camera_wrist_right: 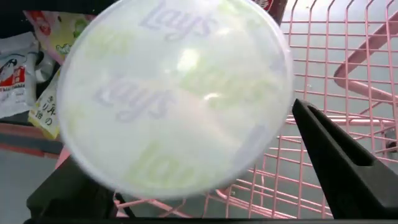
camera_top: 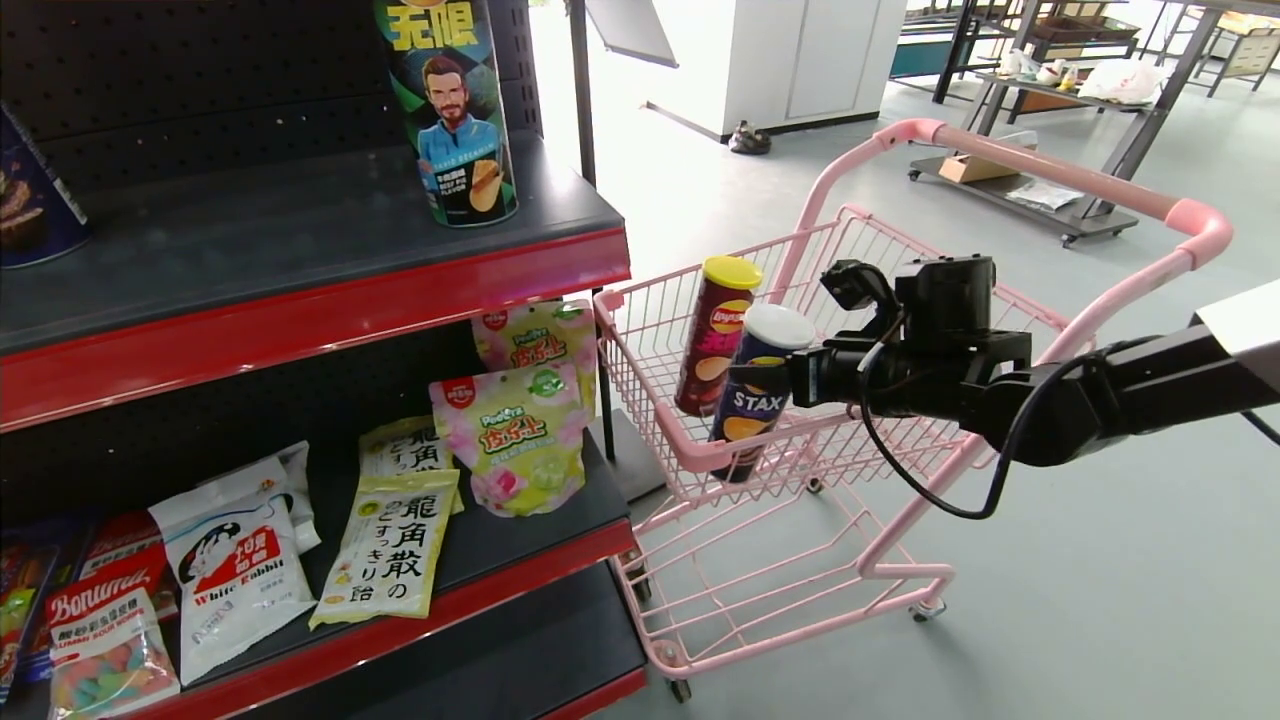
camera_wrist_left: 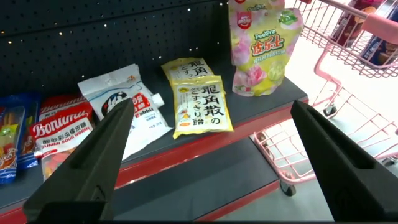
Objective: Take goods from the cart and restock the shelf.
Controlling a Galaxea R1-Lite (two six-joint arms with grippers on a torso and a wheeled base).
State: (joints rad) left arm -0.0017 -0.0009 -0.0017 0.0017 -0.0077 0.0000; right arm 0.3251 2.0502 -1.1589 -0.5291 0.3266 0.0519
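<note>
My right gripper (camera_top: 772, 386) is open around a dark blue chip can (camera_top: 750, 415) with a white lid, tilted at the near rim of the pink cart (camera_top: 1000, 165). The can's lid (camera_wrist_right: 177, 93) faces the right wrist camera, with a finger (camera_wrist_right: 339, 165) on either side. A red chip can (camera_top: 712, 340) with a yellow lid leans inside the cart basket. My left gripper (camera_wrist_left: 211, 168) is open with nothing in it, low in front of the lower shelf (camera_wrist_left: 205, 152) of snack bags.
A tall green chip can (camera_top: 455, 110) stands on the upper shelf (camera_top: 300, 310). The lower shelf holds yellow candy bags (camera_top: 388, 545), a white bag (camera_top: 235, 565) and standing green-pink pouches (camera_top: 515, 440). Open grey floor lies right of the cart.
</note>
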